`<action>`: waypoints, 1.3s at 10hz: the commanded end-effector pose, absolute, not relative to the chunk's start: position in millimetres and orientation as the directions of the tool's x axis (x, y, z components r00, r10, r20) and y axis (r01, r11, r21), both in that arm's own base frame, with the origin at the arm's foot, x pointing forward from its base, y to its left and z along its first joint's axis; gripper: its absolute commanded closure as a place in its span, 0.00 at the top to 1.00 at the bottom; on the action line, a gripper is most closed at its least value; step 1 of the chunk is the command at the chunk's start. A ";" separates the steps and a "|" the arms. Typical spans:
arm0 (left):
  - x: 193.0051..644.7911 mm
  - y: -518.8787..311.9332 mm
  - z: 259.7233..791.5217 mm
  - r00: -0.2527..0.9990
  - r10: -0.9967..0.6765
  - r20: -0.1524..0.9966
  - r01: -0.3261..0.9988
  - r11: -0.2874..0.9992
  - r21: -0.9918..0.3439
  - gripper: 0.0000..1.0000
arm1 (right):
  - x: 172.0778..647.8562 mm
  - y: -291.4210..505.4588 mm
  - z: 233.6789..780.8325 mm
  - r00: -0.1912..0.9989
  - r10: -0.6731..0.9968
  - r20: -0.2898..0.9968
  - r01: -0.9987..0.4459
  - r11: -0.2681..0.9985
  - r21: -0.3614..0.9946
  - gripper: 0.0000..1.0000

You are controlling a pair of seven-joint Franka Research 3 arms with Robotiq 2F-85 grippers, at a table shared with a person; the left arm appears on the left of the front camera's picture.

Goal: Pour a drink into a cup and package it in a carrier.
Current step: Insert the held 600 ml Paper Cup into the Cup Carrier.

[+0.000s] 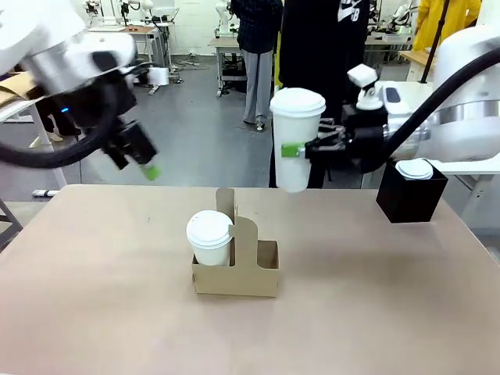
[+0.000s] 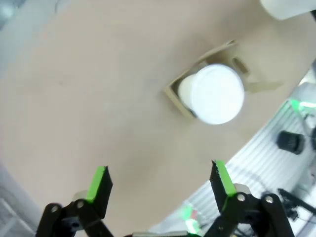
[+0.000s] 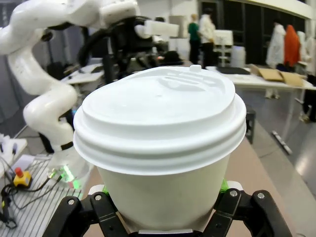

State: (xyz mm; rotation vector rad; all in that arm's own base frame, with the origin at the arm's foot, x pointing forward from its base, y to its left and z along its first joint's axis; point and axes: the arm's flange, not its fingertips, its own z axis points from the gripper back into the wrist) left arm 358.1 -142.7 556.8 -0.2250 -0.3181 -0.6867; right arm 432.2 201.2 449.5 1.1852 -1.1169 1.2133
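At the middle of the table stands the carrier, with one lidded white cup seated in its left slot and its right slot empty. Above and to the carrier's right a second lidded cup hangs in the air, clamped at mid-height by the right gripper, while the left gripper hovers above and left of the carrier, jaws spread wide on nothing. Packaging looks to be the step in hand: the next move likely calls for carrying the held cup upright over the empty slot and lowering it clear of the handle tab before letting go.
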 end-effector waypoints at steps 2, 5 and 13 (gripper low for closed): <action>349.5 -94.1 496.6 0.594 -0.579 0.559 0.742 0.662 -0.105 1.00 | 435.7 209.0 432.9 -0.029 0.024 0.999 -0.995 -0.098 -0.026 0.80; 350.9 -84.3 497.4 0.630 -0.567 0.531 0.703 0.707 -0.079 1.00 | 429.0 212.6 430.8 0.002 0.054 0.999 -0.997 -0.074 0.006 0.80; 356.1 -60.0 456.8 0.412 -0.750 0.517 0.878 0.479 -0.006 1.00 | 448.4 265.6 366.1 0.012 0.033 0.999 -0.938 -0.345 0.023 0.80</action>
